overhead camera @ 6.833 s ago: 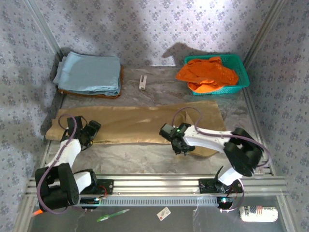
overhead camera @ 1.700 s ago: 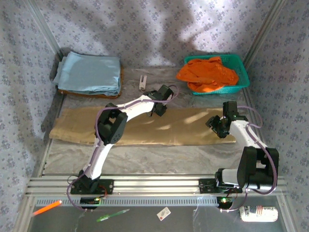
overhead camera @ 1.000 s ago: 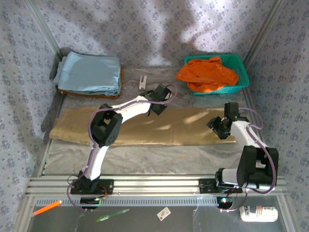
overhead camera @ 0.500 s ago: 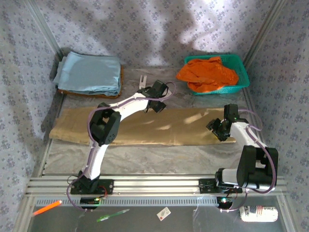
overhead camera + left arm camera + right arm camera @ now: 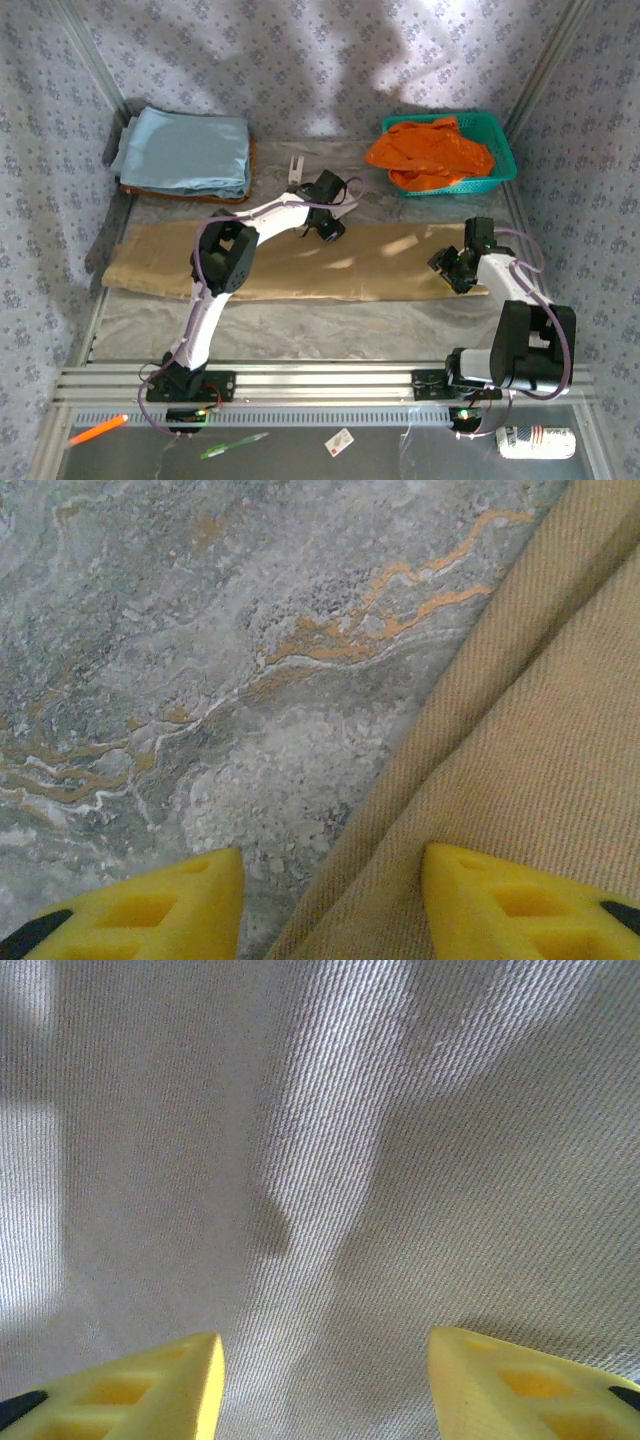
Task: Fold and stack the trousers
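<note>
The tan trousers (image 5: 300, 262) lie folded lengthwise in a long strip across the table. My left gripper (image 5: 329, 226) reaches over the strip's far edge near the middle. It is open (image 5: 332, 905), one yellow fingertip over bare marble and the other over the cloth edge (image 5: 520, 770). My right gripper (image 5: 455, 272) is at the strip's right end, low over the fabric. Its jaws stand partly open (image 5: 325, 1385) above the weave (image 5: 330, 1160), holding nothing.
A light blue folded cloth (image 5: 185, 150) sits on a brown stack at the back left. A green basket (image 5: 500, 150) at the back right holds an orange garment (image 5: 430, 152). A small white piece (image 5: 296, 168) lies behind the trousers. Metal frame rails border the marbled table (image 5: 330, 320).
The left arm swung from the trousers' left end across to the far edge near the middle. The right arm moved from the front middle to the right end, and the strip was narrowed.
</note>
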`<state>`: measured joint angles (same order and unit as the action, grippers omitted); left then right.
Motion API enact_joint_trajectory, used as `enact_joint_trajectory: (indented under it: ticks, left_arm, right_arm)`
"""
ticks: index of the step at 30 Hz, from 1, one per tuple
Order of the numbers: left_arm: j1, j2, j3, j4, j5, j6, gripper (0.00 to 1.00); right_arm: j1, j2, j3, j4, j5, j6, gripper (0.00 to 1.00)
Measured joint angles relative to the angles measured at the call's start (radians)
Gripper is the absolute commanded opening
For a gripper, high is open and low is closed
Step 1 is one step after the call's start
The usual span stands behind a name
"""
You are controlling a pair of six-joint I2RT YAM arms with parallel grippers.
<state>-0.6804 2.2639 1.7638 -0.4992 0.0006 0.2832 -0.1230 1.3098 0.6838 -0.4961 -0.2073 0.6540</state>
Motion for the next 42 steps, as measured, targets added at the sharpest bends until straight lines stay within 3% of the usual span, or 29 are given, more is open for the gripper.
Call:
enact_joint_trajectory:
  ticks: [8,13,27,36,37,38,40,42]
  left_arm:
    - [0.001,0.0,0.001,0.001,0.016,0.008,0.26]
    - [0.001,0.0,0.001,0.001,0.022,0.003,0.0]
    - [0.018,-0.018,0.001,0.0,0.01,0.003,0.0]
    - [0.029,-0.044,-0.006,0.003,0.01,-0.007,0.0]
    - [0.028,-0.045,-0.01,0.006,0.01,-0.008,0.02]
    - [0.028,-0.045,-0.014,0.01,0.01,-0.009,0.16]
    - [0.029,-0.045,-0.017,0.008,0.011,-0.017,0.57]
    - [0.033,-0.045,-0.017,0.008,0.011,-0.027,0.71]
  right_arm:
    - [0.0,0.0,-0.001,0.0,0.0,0.0,0.57]
    - [0.0,0.0,-0.001,0.0,0.0,0.0,0.57]
    - [-0.017,0.055,-0.001,0.011,0.029,0.0,0.56]
    - [-0.109,0.107,0.002,0.056,0.005,0.011,0.55]
    - [-0.118,0.107,0.002,0.059,0.0,0.011,0.55]
    - [-0.126,0.107,0.002,0.06,-0.006,0.011,0.55]
    - [-0.138,0.107,0.002,0.061,-0.02,0.011,0.55]
    - [-0.143,0.107,0.003,0.059,-0.025,0.01,0.55]
